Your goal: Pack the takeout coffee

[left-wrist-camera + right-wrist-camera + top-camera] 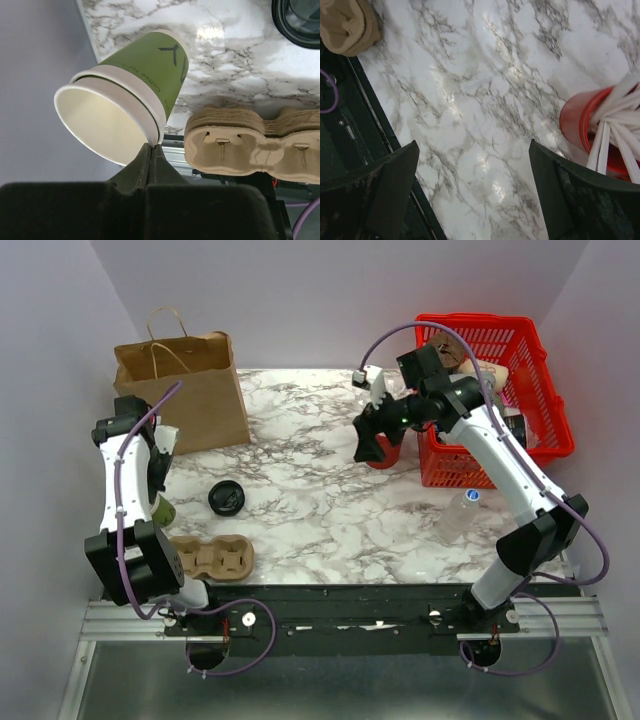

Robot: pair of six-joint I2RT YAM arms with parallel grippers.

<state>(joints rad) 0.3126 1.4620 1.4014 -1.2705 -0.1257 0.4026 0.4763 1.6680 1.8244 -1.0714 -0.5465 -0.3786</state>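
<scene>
The takeout coffee cup point(150, 75) is olive green with a pale rim. It has no lid on and hangs tilted, its empty inside facing the left wrist camera. My left gripper point(152, 147) is shut on its rim. From above, the cup point(163, 510) peeks out under the left gripper point(158, 478) at the table's left edge. Its round black lid point(226, 498) lies apart on the marble, and shows at the top right corner point(300, 20) of the left wrist view. My right gripper point(372, 445) point(473, 145) is open over bare marble, holding nothing.
A cardboard cup carrier point(212, 557) point(250, 145) lies at the near left edge, beside the cup. A brown paper bag point(185, 390) stands at the back left. A red cup of white sticks point(385, 452) point(585, 120) stands by the red basket point(500, 400). A water bottle point(460, 512) stands at the right.
</scene>
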